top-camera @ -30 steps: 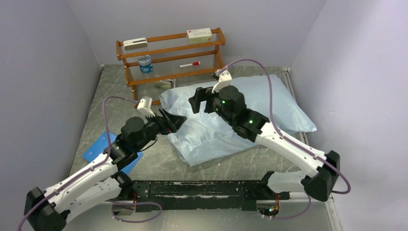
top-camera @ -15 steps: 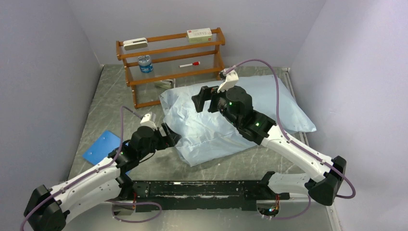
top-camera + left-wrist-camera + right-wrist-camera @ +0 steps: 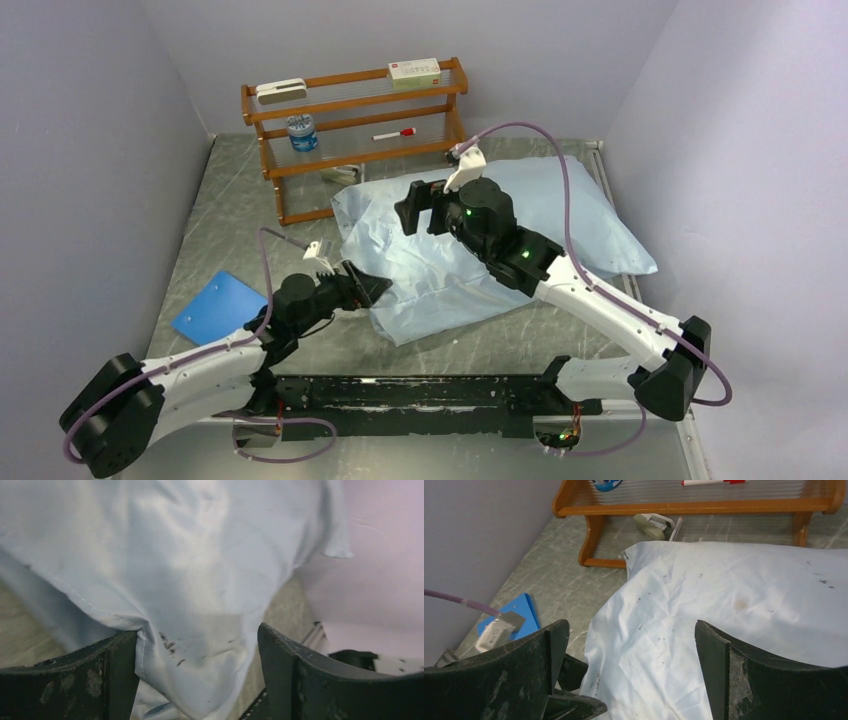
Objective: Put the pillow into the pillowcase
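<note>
The light-blue pillowcase [image 3: 450, 265] lies wrinkled across the middle of the table. Its right part [image 3: 585, 215] bulges plump. No bare white pillow shows, so it is hidden under or inside the fabric. My left gripper [image 3: 372, 290] is open at the pillowcase's near-left edge. In the left wrist view a hemmed fold of the pillowcase [image 3: 200, 630] hangs between the spread fingers [image 3: 117, 672], unpinched; my left gripper [image 3: 197, 680] is a hand's width above the table. My right gripper [image 3: 412, 210] is open and empty above the pillowcase's left half [image 3: 704, 630]. In its own view my right gripper [image 3: 631, 675] has nothing between its fingers.
A wooden rack [image 3: 355, 130] stands at the back with a box, a jar and a marker; it also shows in the right wrist view [image 3: 694, 507]. A flat bright-blue rectangle [image 3: 215, 305] lies at the left. Walls close in on three sides.
My left gripper has moved nearer and lower along the pillowcase's left edge, to its near-left corner. My right gripper has hardly shifted above the fabric.
</note>
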Controlling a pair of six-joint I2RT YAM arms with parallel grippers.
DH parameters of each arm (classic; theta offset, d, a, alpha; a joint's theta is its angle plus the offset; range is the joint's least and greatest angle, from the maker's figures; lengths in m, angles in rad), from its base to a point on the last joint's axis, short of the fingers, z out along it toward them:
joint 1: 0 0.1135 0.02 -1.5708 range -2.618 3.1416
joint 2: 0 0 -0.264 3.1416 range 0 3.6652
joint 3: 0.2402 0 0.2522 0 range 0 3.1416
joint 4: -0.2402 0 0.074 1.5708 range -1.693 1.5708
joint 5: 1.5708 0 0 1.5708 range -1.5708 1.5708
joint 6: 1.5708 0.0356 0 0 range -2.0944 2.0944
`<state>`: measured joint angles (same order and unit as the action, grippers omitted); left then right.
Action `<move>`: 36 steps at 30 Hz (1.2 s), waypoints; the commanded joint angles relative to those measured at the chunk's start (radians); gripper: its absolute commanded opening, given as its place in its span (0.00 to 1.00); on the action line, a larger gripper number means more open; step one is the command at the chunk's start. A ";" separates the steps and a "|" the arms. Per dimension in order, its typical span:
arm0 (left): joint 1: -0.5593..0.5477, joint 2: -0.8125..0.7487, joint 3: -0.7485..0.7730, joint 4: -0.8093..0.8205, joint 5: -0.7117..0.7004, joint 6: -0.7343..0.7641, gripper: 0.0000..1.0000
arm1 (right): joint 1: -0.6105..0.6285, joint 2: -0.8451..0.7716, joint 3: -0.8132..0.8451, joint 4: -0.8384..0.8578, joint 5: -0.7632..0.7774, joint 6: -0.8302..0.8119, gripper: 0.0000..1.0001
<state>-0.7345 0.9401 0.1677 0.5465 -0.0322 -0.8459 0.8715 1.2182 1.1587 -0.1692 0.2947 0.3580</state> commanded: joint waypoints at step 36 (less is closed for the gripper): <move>-0.138 -0.198 -0.037 0.087 0.397 0.068 0.75 | 0.001 0.063 -0.015 0.072 -0.036 -0.004 0.99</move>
<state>-0.8536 0.7094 0.1558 0.6132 0.3759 -0.7914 0.8715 1.2755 1.1568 -0.1310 0.2600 0.3553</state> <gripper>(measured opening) 0.736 0.994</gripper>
